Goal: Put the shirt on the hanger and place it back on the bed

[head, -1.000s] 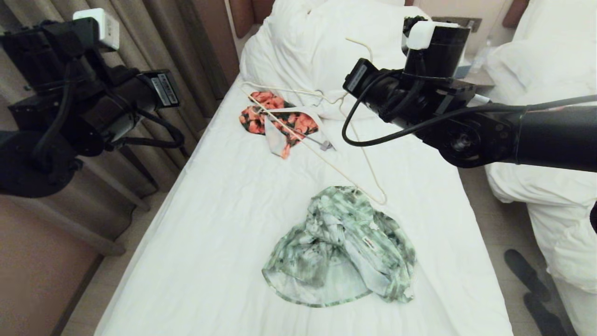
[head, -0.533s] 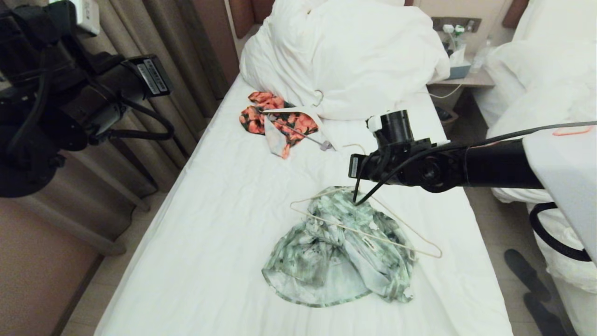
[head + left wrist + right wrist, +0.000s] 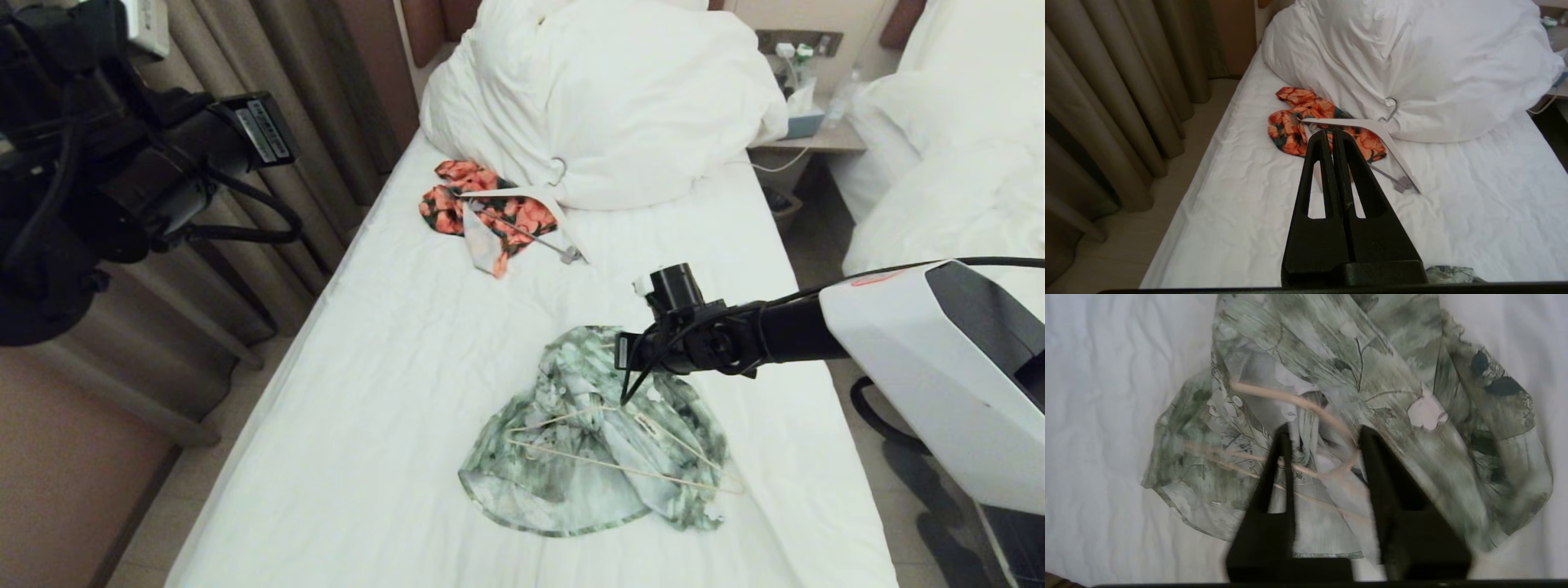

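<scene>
**Shirt lies crumpled on the bed with the wire hanger resting on top, not yet threaded**

Shirt (image 3: 596,433), green and white with a leafy print, sits bunched in a heap near the middle of the bed (image 3: 392,392), on the plain white sheet. A thin cream hanger (image 3: 620,445) lies flat across the fabric, its arms on top of the cloth rather than inside the shoulders or collar. The right gripper (image 3: 1325,437) hangs just above the heap, its two dark fingers parted with a clear gap and nothing between them; the hanger's curved wire shows below that gap. The left gripper (image 3: 1331,136) is held off to the left side of the bed, fingers pressed together and empty, pointing toward an orange floral garment (image 3: 482,208) and a thicker white hanger (image 3: 1372,130) near the duvet (image 3: 604,90).

Judging by this, hanger and shirt are together, but the hanging itself is all left to do: opening out the shirt, feeding the hanger in, and laying it down neatly.
</scene>
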Available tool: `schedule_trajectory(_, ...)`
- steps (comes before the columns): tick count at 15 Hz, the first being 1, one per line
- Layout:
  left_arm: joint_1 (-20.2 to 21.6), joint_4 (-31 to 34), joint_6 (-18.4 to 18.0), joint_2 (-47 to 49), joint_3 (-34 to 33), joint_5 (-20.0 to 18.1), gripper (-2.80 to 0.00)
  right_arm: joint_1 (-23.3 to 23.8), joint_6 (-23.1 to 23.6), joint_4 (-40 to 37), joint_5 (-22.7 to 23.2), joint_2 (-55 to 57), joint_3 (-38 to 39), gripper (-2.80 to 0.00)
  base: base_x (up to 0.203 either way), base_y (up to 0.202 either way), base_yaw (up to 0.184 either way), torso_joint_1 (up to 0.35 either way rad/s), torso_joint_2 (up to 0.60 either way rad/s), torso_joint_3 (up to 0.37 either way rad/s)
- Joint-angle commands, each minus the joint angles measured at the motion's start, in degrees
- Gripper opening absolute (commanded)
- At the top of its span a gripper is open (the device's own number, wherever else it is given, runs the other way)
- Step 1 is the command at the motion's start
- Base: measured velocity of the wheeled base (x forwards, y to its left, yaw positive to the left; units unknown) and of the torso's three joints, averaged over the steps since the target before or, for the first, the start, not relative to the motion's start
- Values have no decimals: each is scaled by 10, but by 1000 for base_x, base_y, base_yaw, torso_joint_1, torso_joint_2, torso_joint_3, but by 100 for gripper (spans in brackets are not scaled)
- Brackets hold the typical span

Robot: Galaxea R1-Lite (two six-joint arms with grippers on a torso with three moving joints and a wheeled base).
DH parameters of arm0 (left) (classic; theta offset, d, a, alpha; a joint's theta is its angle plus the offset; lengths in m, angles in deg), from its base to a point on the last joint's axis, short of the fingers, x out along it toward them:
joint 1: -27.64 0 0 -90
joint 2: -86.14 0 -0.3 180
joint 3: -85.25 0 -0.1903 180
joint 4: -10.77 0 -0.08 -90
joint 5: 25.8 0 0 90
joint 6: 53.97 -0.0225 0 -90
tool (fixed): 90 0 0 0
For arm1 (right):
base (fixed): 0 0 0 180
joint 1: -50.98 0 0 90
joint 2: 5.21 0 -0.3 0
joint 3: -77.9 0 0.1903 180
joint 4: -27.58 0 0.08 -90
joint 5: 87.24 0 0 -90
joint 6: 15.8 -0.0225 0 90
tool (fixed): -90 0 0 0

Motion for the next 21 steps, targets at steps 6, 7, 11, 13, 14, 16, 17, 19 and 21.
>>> schedule_trajectory(6, -8, -2, -4, -58, -48, 0, -280, -20, -14, -11, -59, -72, 108, 0, 0, 0, 0, 0, 0, 0)
schedule_trajectory(7, -11, -2, -8, -74, -56, -6, -280, -22, -11, -10, -74, -97, 144, -280, 0, 0, 0, 0, 0, 0)
schedule_trajectory(11, 20, 1, -12, -103, -91, -49, -280, -19, -3, -11, -119, -205, 244, -280, 0, 0, 0, 0, 0, 0)
schedule_trajectory(13, 13, 1, -13, -151, -151, -81, -280, -22, -4, -11, -156, -288, 320, -280, 0, 0, 0, 0, 0, 0)
schedule_trajectory(14, 6, 2, -13, -185, -184, -102, -280, -26, -4, -9, -167, -339, 368, -280, 0, 0, 0, 0, 0, 0)
schedule_trajectory(16, -12, 4, -14, -253, -247, -118, -280, -31, -4, -7, -179, -451, 452, -280, 0, 0, 0, 0, 0, 0)
schedule_trajectory(17, -21, 9, -15, -295, -274, -115, -280, -31, -3, -8, -182, -515, 482, -280, 0, 0, 0, 0, 0, 0)
schedule_trajectory(19, -11, 42, -20, -383, -319, -104, -280, -16, 5, -15, -184, -658, 530, -280, 0, 0, 0, 0, 0, 0)
schedule_trajectory(21, 30, 90, -22, -476, -349, -98, -280, 20, 23, -31, -179, -799, 564, -280, 0, 0, 0, 0, 0, 0)
